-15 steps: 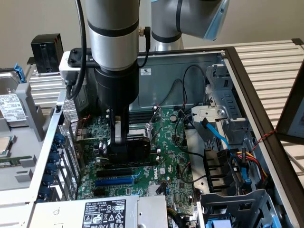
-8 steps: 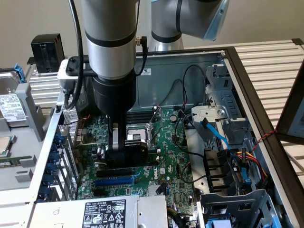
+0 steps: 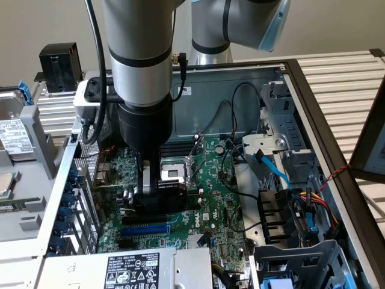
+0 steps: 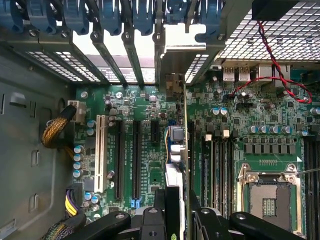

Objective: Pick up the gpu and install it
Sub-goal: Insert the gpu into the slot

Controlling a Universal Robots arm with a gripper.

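Fingers of gripper half-closed, clamping gpu between them; card upright over motherboard, 6 o'clock from CPU socket, exterior view.

The motherboard is green, dotted with silver-topped capacitors. The gpu has a black cooler on a thin green board. The gripper is black, the arm silver-grey with black bands. One expansion slot is blue and a PCI slot white. A twisted wire is red and black; the card latches are blue.
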